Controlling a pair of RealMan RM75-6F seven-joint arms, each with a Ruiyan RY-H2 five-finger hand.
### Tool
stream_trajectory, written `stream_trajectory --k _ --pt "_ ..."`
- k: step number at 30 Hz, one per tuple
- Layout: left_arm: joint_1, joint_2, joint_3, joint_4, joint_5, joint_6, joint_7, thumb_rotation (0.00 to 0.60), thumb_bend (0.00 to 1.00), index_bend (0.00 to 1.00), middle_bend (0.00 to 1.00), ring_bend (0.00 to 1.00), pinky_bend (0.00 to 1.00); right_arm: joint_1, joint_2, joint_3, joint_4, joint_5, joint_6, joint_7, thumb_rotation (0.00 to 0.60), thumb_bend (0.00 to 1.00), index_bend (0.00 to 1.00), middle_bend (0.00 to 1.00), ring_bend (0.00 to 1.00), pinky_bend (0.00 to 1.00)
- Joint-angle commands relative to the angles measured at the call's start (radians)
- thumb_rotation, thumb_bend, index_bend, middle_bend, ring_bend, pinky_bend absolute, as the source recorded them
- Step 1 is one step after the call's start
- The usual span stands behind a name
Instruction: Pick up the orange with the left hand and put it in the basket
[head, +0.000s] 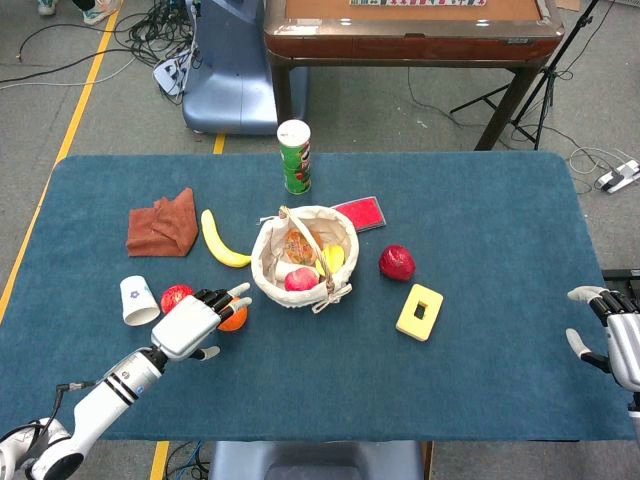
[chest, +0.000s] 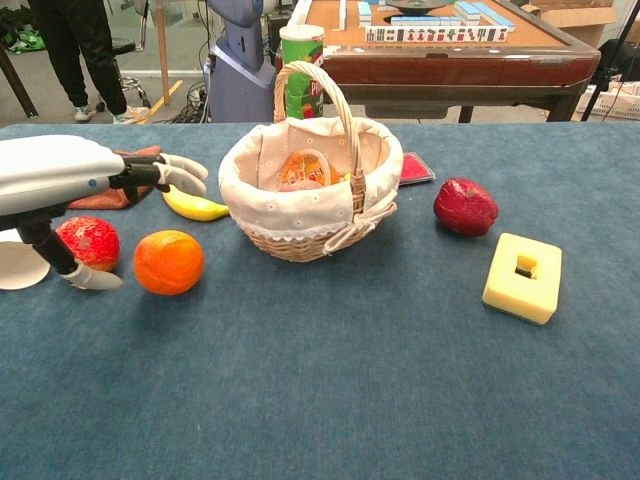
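The orange (chest: 168, 262) lies on the blue table, left of the wicker basket (chest: 310, 217). My left hand (chest: 70, 178) hovers over it with fingers spread and holds nothing. In the head view the left hand (head: 195, 322) covers part of the orange (head: 236, 318). The white-lined basket (head: 268, 272) holds several small items. At the table's right edge my right hand (head: 612, 340) hovers open, far from everything.
A pomegranate (chest: 85, 243) and a white cup (head: 138, 299) sit just left of the orange. A banana (head: 221, 241) and a brown cloth (head: 162, 224) lie behind. A red fruit (head: 396, 262), a yellow block (head: 420, 311) and a green can (head: 294, 156) stand around the basket.
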Motion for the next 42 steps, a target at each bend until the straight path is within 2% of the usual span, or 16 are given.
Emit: stream_trajectory --k 1,10,20,27,33,36,42 --pt "-0.034 -0.04 -0.017 0.017 -0.067 -0.047 0.057 0.6 0.19 0.16 0.02 0.23 0.3 -0.001 0.0 -0.001 0.002 0.001 0.0 0.002 0.6 0.29 0.35 0.33 0.33 0.4" --pt "-0.082 -0.097 -0.03 0.062 -0.204 -0.101 0.182 0.6 0.19 0.16 0.06 0.34 0.34 -0.005 -0.001 -0.001 0.014 0.006 0.001 0.014 0.6 0.29 0.35 0.33 0.33 0.4" --pt "-0.12 -0.133 -0.023 0.101 -0.268 -0.104 0.246 0.6 0.19 0.18 0.07 0.37 0.36 -0.007 -0.004 -0.001 0.026 0.009 -0.001 0.026 0.6 0.29 0.35 0.33 0.33 0.4" --pt "-0.144 -0.153 -0.015 0.122 -0.298 -0.103 0.286 0.6 0.19 0.2 0.08 0.33 0.36 -0.009 -0.003 -0.001 0.03 0.012 0.0 0.031 0.6 0.29 0.35 0.33 0.33 0.4" --pt "-0.14 -0.158 -0.01 0.108 -0.311 -0.06 0.321 0.6 0.19 0.21 0.08 0.15 0.36 -0.012 -0.002 -0.001 0.032 0.017 0.0 0.033 0.6 0.29 0.35 0.33 0.33 0.4" --pt "-0.138 -0.163 -0.005 0.104 -0.311 -0.037 0.33 0.6 0.19 0.21 0.08 0.14 0.36 -0.01 -0.004 -0.001 0.036 0.017 -0.005 0.035 0.6 0.29 0.35 0.33 0.33 0.4" --pt "-0.151 -0.177 0.01 0.131 -0.336 -0.06 0.34 0.6 0.19 0.21 0.08 0.14 0.36 -0.009 -0.006 -0.001 0.038 0.017 -0.008 0.038 0.6 0.29 0.35 0.33 0.33 0.4"
